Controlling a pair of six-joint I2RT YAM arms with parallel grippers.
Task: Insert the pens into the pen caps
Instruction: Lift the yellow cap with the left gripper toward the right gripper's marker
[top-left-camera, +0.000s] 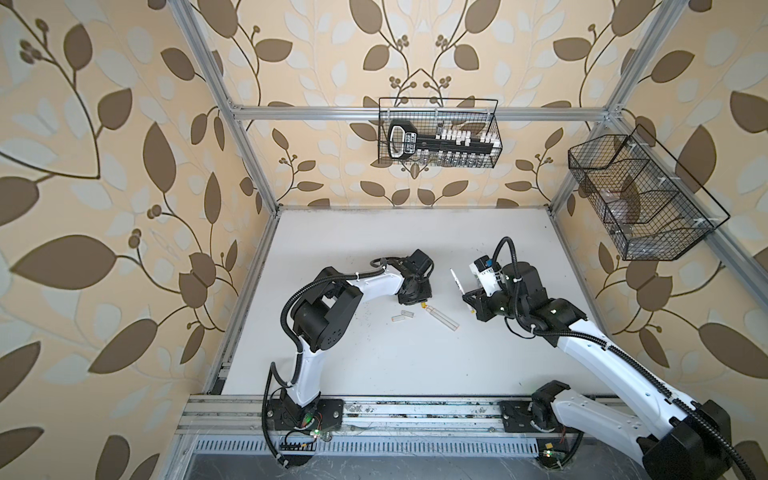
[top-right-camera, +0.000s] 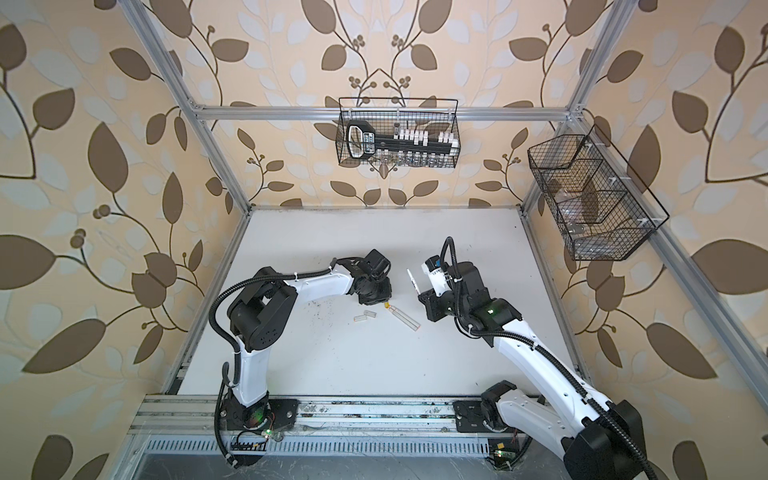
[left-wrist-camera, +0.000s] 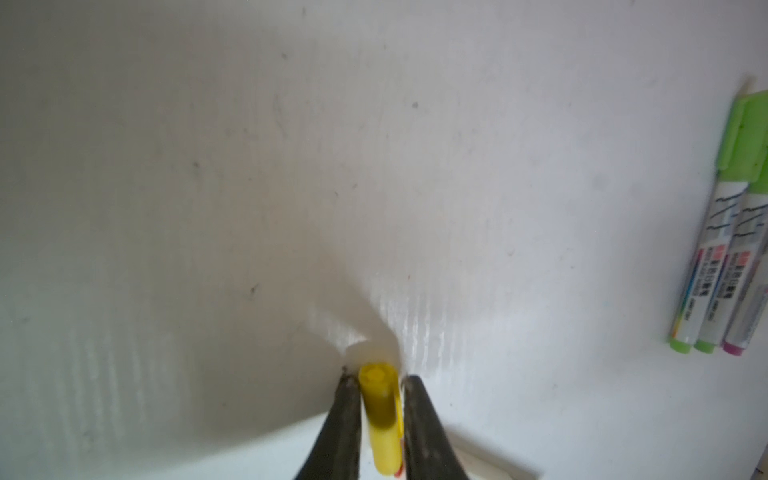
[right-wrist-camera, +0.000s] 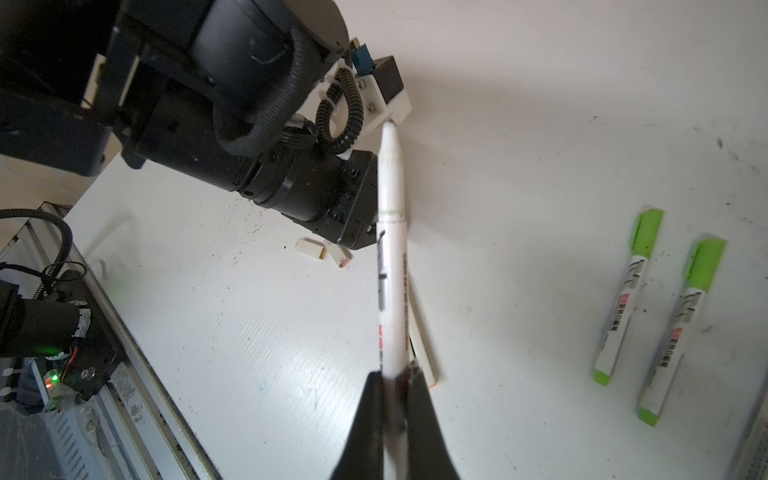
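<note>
Where your left gripper (left-wrist-camera: 380, 380) comes down to the table (left-wrist-camera: 166, 208), its 2 fingers (left-wrist-camera: 347, 415) stand on either side of a yellow cap (left-wrist-camera: 380, 419), closing on it. The cap's round end faces away from the wrist camera. In both top views the same cap shows as a yellow speck just under that gripper, right beside the pointed end of a clear pen (top-left-camera: 444, 320) lying flat on the table.

Your right gripper (right-wrist-camera: 395, 376) is clamped on a white pen (right-wrist-camera: 390, 270) near its back end and holds it clear of the table. The tapered tip points toward the left arm. In a top view this pen (top-left-camera: 456, 280) and the left gripper stand apart.

2 whitish caps (right-wrist-camera: 311, 248) lie loose on the table just beside each other, near the left gripper and the clear pen.

2 green-capped pens (right-wrist-camera: 623, 299) lie roughly parallel, a gap between them, well to the side of the held pen.

2 wire baskets (top-left-camera: 440, 133) hang on the frame above the table's far side.
</note>
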